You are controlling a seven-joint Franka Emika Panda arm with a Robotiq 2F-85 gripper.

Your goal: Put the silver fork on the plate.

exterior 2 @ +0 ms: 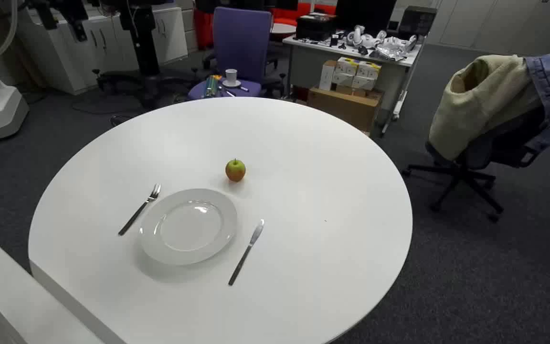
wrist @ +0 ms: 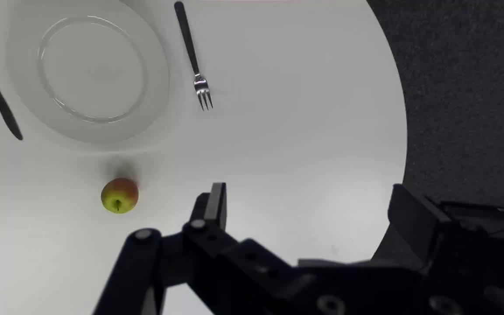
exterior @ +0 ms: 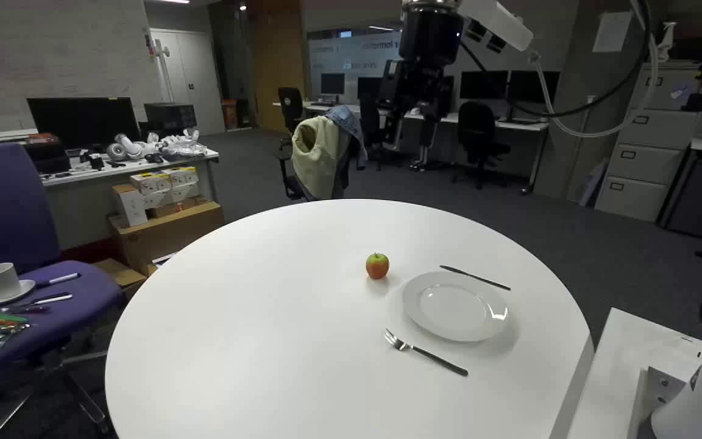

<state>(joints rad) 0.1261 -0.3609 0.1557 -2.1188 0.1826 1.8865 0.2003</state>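
The silver fork (exterior: pixel 428 355) lies flat on the white round table, beside the plate (exterior: pixel 454 306) and apart from it. In an exterior view the fork (exterior 2: pixel 136 215) and the plate (exterior 2: pixel 190 224) also show. In the wrist view the fork (wrist: pixel 190 48) lies to the right of the plate (wrist: pixel 93 72), tines toward my gripper. Nothing is on the plate. My gripper (wrist: pixel 307 187) is open and empty, high above the table. It shows at the top of an exterior view (exterior: pixel 406 153) and at the upper left corner of an exterior view (exterior 2: pixel 66 32).
A knife (exterior 2: pixel 240 263) lies on the plate's other side. An apple (exterior: pixel 377 266) stands on the table near the plate; it also shows in the wrist view (wrist: pixel 120 195). A purple chair (exterior: pixel 77 286) holds a cup on a saucer and other things beside the table.
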